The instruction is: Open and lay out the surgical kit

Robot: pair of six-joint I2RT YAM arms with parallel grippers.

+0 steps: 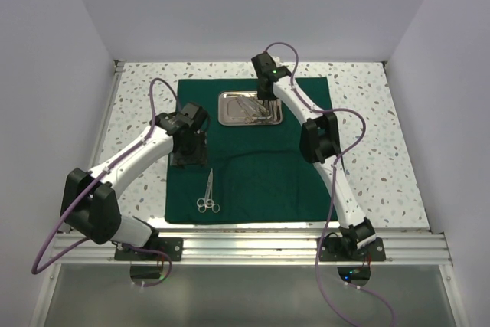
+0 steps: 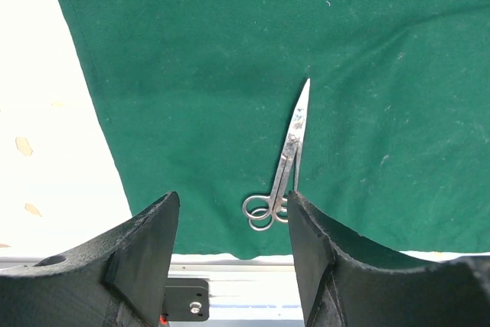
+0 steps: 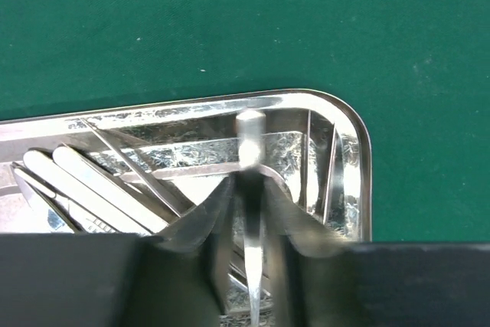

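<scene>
The dark green cloth [image 1: 260, 181] lies spread flat on the table. On its far part stands the shiny steel tray [image 1: 223, 109], which holds several slim silver instruments. My right gripper [image 1: 266, 105] is down in the tray's right end [image 3: 360, 158]. Its jaws [image 3: 249, 189] are shut on one slim silver instrument [image 3: 250, 132], whose tip sticks out past the fingers. The ring-handled scissors [image 1: 208, 191] lie closed on the cloth near its front edge. My left gripper [image 1: 189, 151] hovers over the cloth's left side, open and holding nothing. In its wrist view the scissors [image 2: 291, 151] lie beyond the fingers.
The speckled tabletop [image 1: 375, 151] borders the cloth on both sides. An aluminium rail [image 1: 253, 246] runs along the near edge with both arm bases on it. White walls enclose the left, right and back.
</scene>
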